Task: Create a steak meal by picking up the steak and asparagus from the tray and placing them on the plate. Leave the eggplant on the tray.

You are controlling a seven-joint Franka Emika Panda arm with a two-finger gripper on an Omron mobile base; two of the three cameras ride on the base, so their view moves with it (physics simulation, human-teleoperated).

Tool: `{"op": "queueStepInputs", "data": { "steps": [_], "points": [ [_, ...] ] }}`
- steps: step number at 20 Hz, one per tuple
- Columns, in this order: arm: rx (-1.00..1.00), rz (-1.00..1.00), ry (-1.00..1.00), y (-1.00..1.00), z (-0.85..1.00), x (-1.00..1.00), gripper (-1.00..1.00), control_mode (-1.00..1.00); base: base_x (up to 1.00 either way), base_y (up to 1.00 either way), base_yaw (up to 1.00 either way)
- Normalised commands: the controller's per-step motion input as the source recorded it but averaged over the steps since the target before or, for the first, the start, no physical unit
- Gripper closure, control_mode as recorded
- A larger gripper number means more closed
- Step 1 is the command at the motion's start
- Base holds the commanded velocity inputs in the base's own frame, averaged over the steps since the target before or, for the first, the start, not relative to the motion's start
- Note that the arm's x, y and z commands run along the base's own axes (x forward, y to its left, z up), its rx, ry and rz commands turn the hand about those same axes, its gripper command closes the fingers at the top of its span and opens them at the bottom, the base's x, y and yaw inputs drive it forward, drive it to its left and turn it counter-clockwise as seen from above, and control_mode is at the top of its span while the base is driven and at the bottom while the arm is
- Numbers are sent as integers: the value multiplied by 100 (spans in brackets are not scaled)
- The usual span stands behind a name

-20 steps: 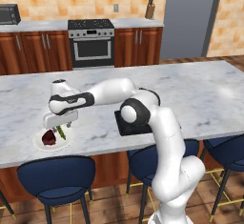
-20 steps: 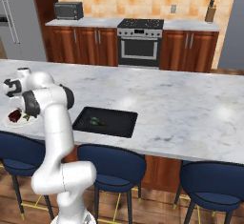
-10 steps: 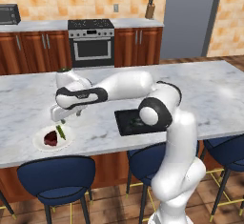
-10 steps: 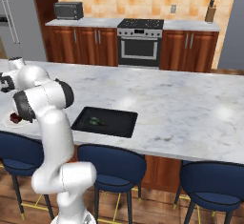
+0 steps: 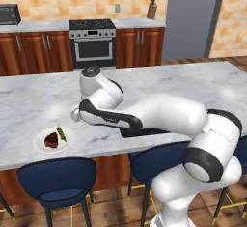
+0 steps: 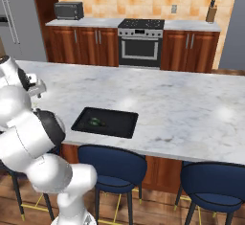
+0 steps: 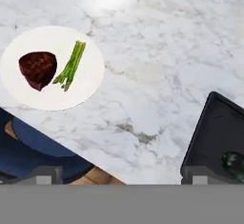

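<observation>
Plate [image 5: 42, 146]: sitting near the front edge of the marble counter [image 5: 29, 100], well apart from the tray; in the hand view the plate [image 7: 86, 87] is lying at the upper left.
Steak [image 5: 51, 139]: resting on the plate, on its left half as the hand view is showing it [image 7: 37, 69]; dark red and wedge-like.
Asparagus [image 5: 61, 134]: lying on the plate just beside the steak, not touching it as far as the hand view is showing [image 7: 70, 66]; the stalks are bundled and slanting.
Tray [image 6: 122, 122]: sitting flat on the counter near its front edge in the right base view; one black corner is showing at the lower right of the hand view [image 7: 209, 132].
Eggplant [image 6: 96, 121]: lying inside the tray, toward its left end; a dark greenish lump at the tray's bottom in the hand view [image 7: 233, 162].
Pincer [image 7: 122, 174]: hanging above the counter between plate and tray, holding nothing; its two tips are standing wide apart at the bottom of the hand view.
Arm [image 5: 159, 117]: reaching left across the counter in the left base view, partly hiding the tray there.
Stools [image 5: 57, 182]: blue seats tucked under the counter's front edge.
Background: a stove [image 6: 139, 42] is standing against the far wall among wooden cabinets.
</observation>
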Motion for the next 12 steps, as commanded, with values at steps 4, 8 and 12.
{"op": "queueStepInputs", "data": {
  "steps": [4,8,12],
  "points": [
    [4,8,-18,-84,28,-66,-100,-100,0,0,0],
    [3,10,-15,-93,17,-76,-100,-100,0,0,0],
    [3,6,0,-96,0,-41,-100,-100,0,0,0]
  ]
}}
